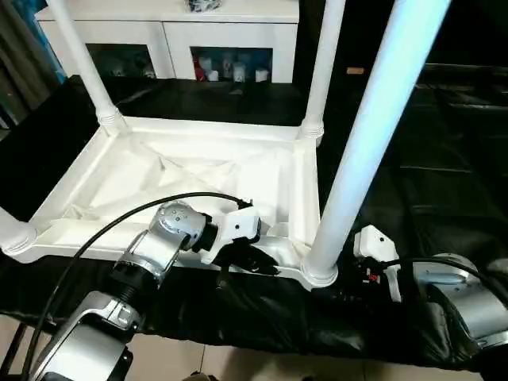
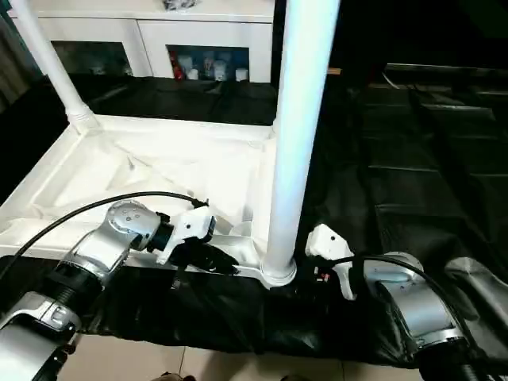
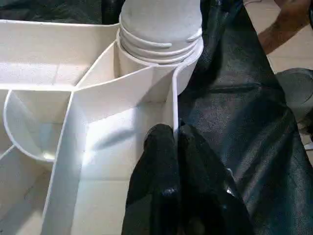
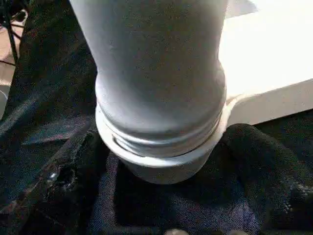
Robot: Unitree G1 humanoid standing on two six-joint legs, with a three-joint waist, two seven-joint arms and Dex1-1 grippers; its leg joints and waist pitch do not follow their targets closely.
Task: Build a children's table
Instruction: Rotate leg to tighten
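I see the table top (image 1: 190, 171) upside down on the black cloth (image 1: 444, 159), legs upright, cabinet (image 1: 171, 32) behind it.

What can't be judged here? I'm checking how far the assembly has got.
- Near-left leg: cut off by the left eye view's edge.
- Near-right leg thread depth: socket hides it, right wrist view.
- Cabinet contents: too small.
- Tabletop upper face: turned down onto the black cover.

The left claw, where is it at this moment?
The left claw is shut on the near rim of the upturned table top, beside the near right leg.
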